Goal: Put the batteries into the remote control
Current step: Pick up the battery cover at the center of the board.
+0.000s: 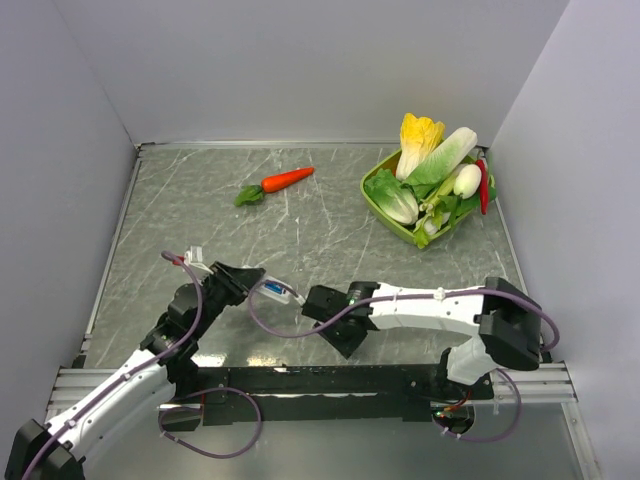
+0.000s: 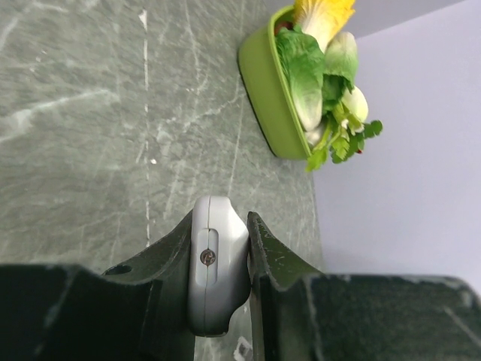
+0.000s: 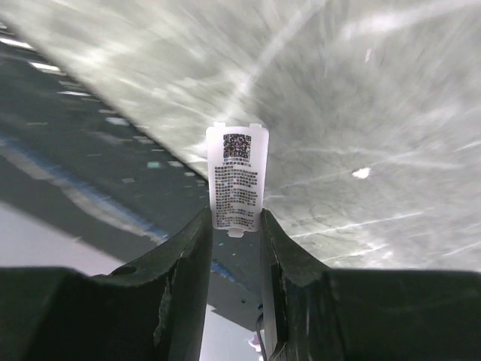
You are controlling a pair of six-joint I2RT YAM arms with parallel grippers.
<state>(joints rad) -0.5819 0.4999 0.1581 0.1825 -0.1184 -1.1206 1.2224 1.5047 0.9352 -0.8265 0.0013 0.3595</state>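
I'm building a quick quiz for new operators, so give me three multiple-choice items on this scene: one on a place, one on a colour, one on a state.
1. Where is the carrot? A in the tray; B on the table, outside the tray; C against the back wall.
2. What colour is the tray? A green; B red; C blue.
3. The left gripper is: A open; B shut on nothing; C shut on the remote control.
Key: 1 B, it lies on bare marble apart from the tray. 2 A, its wall is green. 3 C, both fingers press the remote control's sides.
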